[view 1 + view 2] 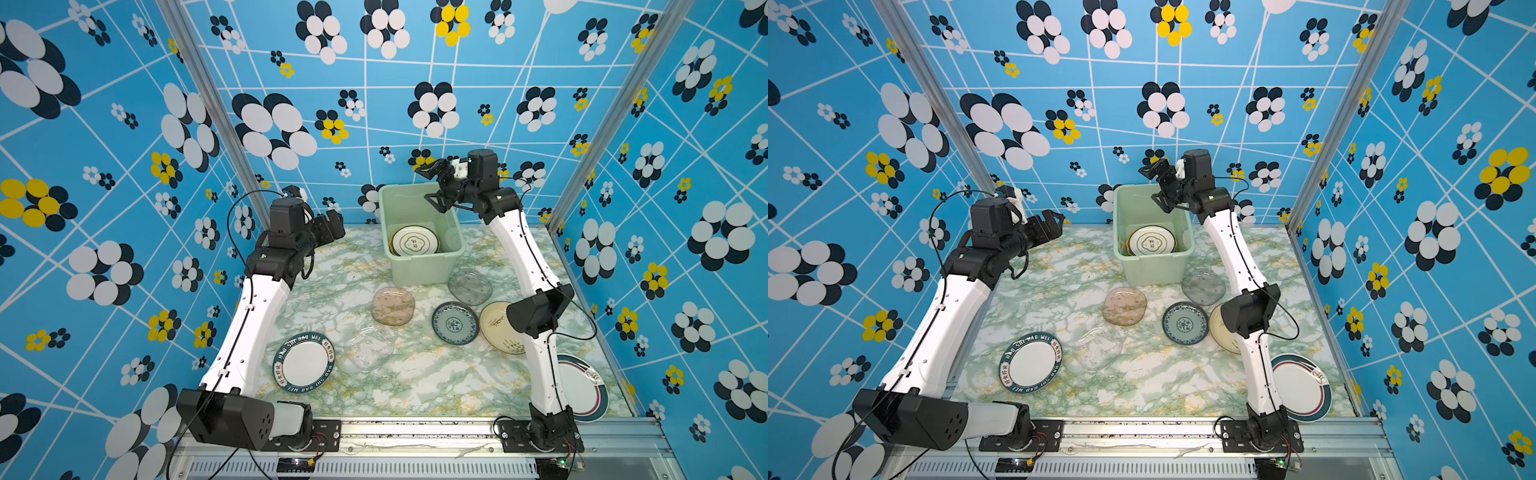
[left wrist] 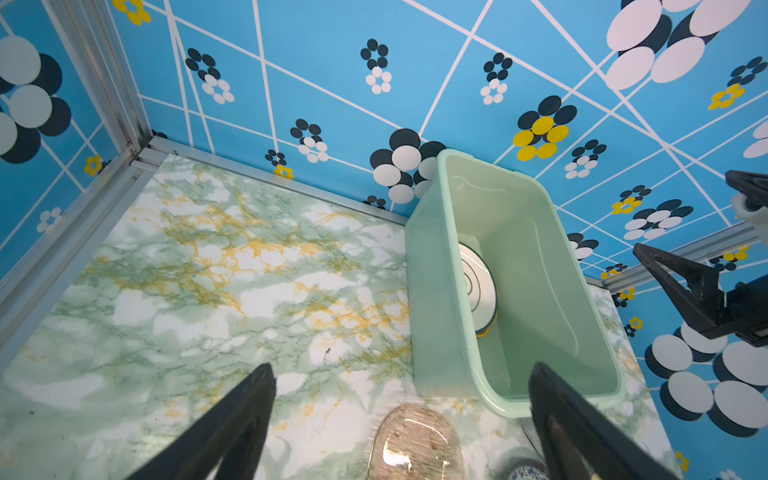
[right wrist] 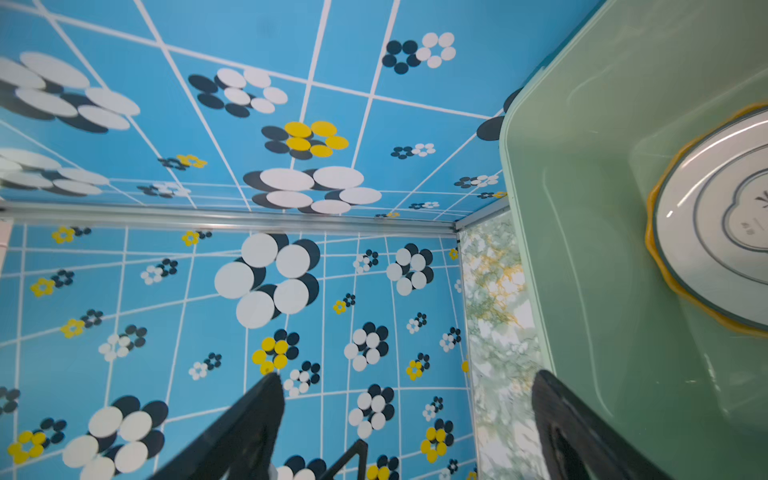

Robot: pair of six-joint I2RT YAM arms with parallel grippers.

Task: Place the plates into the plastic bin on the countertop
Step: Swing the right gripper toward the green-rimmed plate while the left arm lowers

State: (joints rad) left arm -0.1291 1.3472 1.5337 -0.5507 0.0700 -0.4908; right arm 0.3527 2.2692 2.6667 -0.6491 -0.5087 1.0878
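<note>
Bin: plastic bin, pale mint, smooth, with a rounded rim and tapered walls; stands mouth up on the marble-patterned countertop.
Bin axis: long side runs from the arm bases toward the back wall.
In bin: round white plate with thin dark rings, lying on a yellow scalloped plate at the bin's far end.
Right gripper: over the bin's far rim, jaws spread wide, nothing held.
Left gripper: left of the bin, raised above the countertop, jaws wide apart, empty.
Near bin's front: brown glass plate, rounded-square; grey glass plate just beside the near right corner.
Farther from bin: blue-patterned plate; cream plate, partly hidden by the right arm; clear ribbed plate; lettered dark-rimmed plate; striped-rim plate, partly behind the right arm.
</note>
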